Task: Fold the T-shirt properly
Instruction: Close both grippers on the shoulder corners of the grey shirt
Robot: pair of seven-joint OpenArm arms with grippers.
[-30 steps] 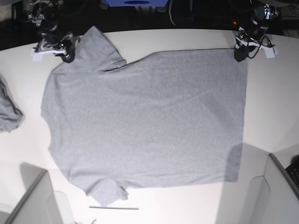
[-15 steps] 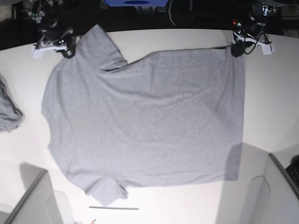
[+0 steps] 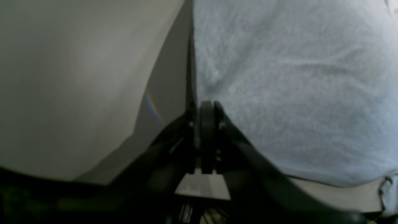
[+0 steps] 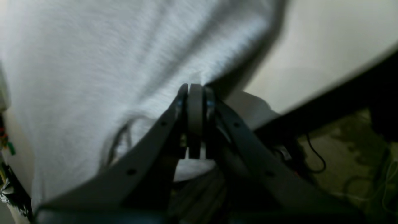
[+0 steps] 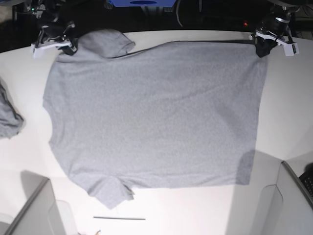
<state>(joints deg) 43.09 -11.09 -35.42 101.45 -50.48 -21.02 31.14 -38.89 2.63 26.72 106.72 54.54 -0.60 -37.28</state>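
The heather-grey T-shirt [image 5: 151, 112] lies spread on the white table [image 5: 195, 210], plain side up, no lettering showing. My left gripper [image 5: 260, 49] is shut on the shirt's far right hem corner. In the left wrist view the jaws [image 3: 205, 107] are pressed together on the cloth edge [image 3: 295, 77]. My right gripper [image 5: 67, 47] is shut on the far left shoulder, beside the bunched far sleeve [image 5: 107, 43]. In the right wrist view its jaws [image 4: 194, 88] pinch the cloth [image 4: 93, 62].
A smaller piece of grey cloth [image 5: 9, 116] lies at the table's left edge. Grey panels stand at the front left [image 5: 34, 210] and front right [image 5: 293, 196]. A thin dark rod [image 5: 119, 218] lies near the front edge. The table's back edge is just behind both grippers.
Both grippers have pulled the shirt's far edge toward the back of the table. The left gripper also moved right. The cloth is stretched flatter and the far sleeve has bunched up.
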